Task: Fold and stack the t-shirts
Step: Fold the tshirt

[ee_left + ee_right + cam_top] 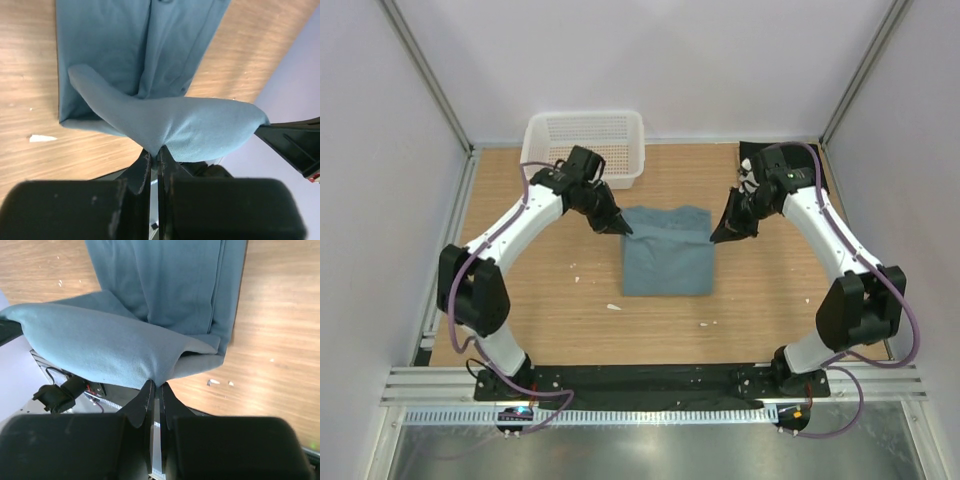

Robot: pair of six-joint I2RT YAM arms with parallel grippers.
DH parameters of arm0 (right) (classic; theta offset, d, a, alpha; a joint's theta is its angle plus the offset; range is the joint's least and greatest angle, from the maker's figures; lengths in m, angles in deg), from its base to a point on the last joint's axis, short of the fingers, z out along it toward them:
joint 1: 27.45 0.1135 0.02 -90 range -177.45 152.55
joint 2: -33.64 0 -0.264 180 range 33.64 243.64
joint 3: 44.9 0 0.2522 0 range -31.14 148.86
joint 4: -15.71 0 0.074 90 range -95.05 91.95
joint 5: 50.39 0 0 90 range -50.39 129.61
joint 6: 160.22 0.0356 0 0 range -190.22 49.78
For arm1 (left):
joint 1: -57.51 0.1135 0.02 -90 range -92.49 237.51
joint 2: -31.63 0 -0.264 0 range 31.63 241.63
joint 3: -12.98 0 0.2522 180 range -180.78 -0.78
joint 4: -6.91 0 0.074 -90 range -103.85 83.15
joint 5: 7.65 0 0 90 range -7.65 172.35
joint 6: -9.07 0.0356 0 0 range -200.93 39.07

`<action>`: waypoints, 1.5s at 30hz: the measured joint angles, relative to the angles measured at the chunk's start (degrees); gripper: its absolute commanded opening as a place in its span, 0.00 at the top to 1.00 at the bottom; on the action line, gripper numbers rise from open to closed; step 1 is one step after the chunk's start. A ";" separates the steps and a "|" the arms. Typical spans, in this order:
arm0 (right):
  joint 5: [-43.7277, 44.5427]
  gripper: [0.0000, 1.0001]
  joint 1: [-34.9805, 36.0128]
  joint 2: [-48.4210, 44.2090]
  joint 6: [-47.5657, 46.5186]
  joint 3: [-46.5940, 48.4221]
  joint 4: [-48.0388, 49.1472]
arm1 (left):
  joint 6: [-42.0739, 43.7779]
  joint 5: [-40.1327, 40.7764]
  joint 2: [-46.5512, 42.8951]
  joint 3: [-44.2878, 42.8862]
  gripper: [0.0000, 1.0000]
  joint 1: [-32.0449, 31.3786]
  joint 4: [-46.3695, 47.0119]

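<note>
1. The left gripper [623, 229] is pinching the near left corner of the teal-blue t-shirt [667, 262], with its jaws pressed nearly together on a small fold of cloth [175, 120].
2. The right gripper [715, 237] is gripping the near right corner of the same shirt, and its jaws are likewise closed to a thin slit around the fabric.
3. In the left wrist view the left gripper [154, 152] is holding the cloth up off the table, so the near edge is hanging as a raised band between the two arms.
4. In the right wrist view the right gripper [155, 385] is lifting the fabric [100, 345] above the layers below it.
5. The shirt is lying mid-table as a roughly square bundle, and its far part is resting flat on the wooden table [550, 320].
6. A white mesh basket [585, 115] is sitting at the far left, just behind the left arm.
7. A few white scraps [613, 306] are lying on the wood, near the shirt's near edge.
</note>
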 measured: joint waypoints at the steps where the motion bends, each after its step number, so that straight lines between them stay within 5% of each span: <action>1: -0.44 0.99 -0.50 1.40 -0.61 1.05 0.24 | 0.37 -0.22 1.20 -1.33 1.00 0.48 0.13; 14: -4.96 0.98 -4.11 20.24 -3.43 16.46 2.38 | 3.23 -3.39 18.40 -16.50 0.99 5.84 -0.68; 16: -4.96 0.96 -4.59 22.67 -3.39 18.32 3.41 | 3.58 -3.48 21.55 -19.30 0.85 6.19 -0.94; 17: -4.87 0.93 -4.85 23.56 -3.34 18.84 4.00 | 3.82 -3.34 22.95 -20.63 0.74 6.29 -0.98; 19: -4.31 0.71 -5.51 25.64 -3.19 19.76 6.36 | 4.63 -2.71 26.12 -24.35 0.55 6.54 -1.55; 26: 2.43 0.48 -9.07 38.73 -5.97 29.22 12.35 | 10.38 7.74 35.30 -44.81 0.49 6.73 -8.20; 31: 4.00 0.42 -10.03 39.04 -8.68 28.48 10.62 | 13.84 9.86 21.11 -27.69 0.39 6.36 -4.61; 35: -0.11 0.31 -9.25 31.21 -8.26 13.29 16.52 | 15.96 6.91 10.36 -11.89 0.38 5.20 -0.92; 40: -5.16 0.30 -8.11 24.72 -5.81 -1.60 23.21 | 17.20 2.86 9.53 1.33 0.37 3.13 7.56; 45: -7.04 0.30 -7.26 23.32 -4.66 -8.20 28.65 | 17.46 0.96 13.00 5.33 0.37 1.95 13.18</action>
